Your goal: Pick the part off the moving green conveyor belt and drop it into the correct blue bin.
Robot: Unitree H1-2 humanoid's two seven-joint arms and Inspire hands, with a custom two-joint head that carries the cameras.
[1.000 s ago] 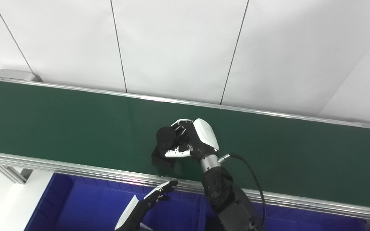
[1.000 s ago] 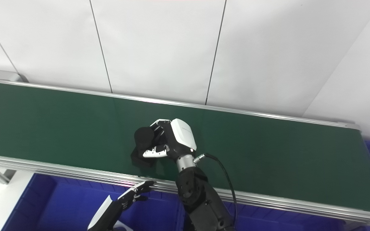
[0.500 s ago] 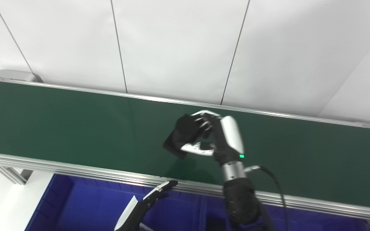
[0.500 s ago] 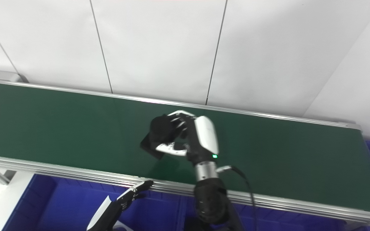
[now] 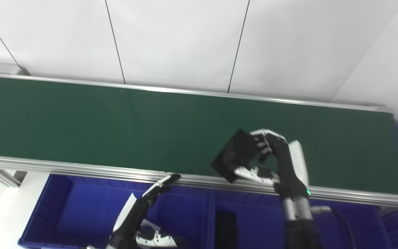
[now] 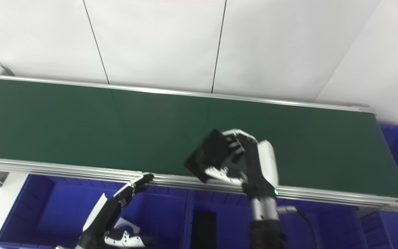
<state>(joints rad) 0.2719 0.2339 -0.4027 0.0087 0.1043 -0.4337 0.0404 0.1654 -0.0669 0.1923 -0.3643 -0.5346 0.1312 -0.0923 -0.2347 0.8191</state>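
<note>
Part (image 5: pixel 235 157), black and held in the right robot hand (image 5: pixel 271 162), has now lifted off the belt (image 5: pixel 81 121) toward its near edge, not yet above the bins (image 5: pixel 185 214).

black-and-white robot hand (image 5: pixel 277 162), green wrist light, black cable

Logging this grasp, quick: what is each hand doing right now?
Left hand: open, holding nothing, over the blue bin.
Right hand: shut on the black part.
</note>
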